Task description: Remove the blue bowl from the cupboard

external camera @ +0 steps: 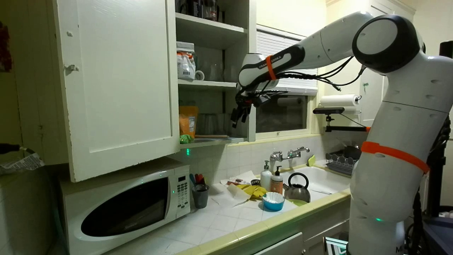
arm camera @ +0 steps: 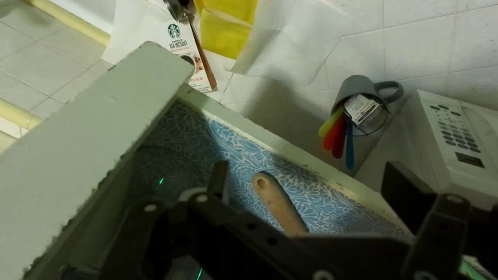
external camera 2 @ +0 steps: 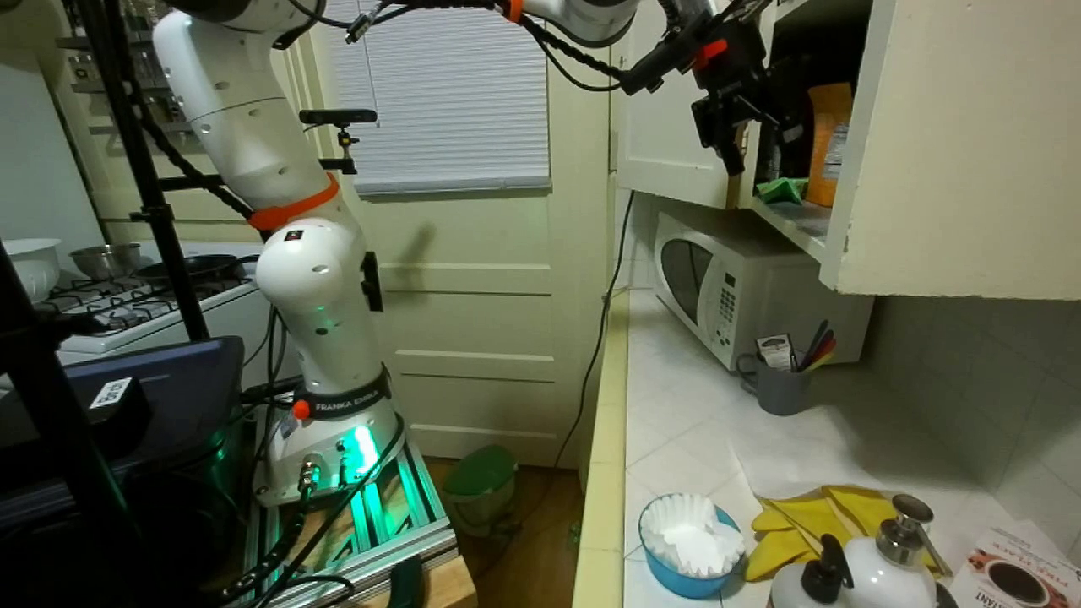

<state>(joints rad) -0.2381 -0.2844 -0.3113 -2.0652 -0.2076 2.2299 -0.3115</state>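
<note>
The blue bowl (external camera: 273, 205) stands upright on the counter near its front edge, with white paper filters in it. It also shows in an exterior view (external camera 2: 686, 583). The wrist view does not show it. The white cupboard (external camera: 252, 46) stands open above the counter, its panelled door (external camera: 124, 78) swung out. My gripper (external camera: 240, 119) is at the opening of the lower compartment. In the wrist view the gripper (arm camera: 313, 188) is open and empty, its fingers wide apart above a wooden handle (arm camera: 278, 204) lying on the blue patterned shelf (arm camera: 249, 151).
An orange pouch (external camera: 188, 118) and a green item (external camera: 185, 139) stand on the lower shelf, with glasses behind. The microwave (external camera: 124, 205) and a grey mug with utensils (external camera: 200, 196) are below. Yellow gloves (external camera: 253, 191), soap bottles (external camera: 266, 177) and a kettle (external camera: 298, 191) are near the bowl.
</note>
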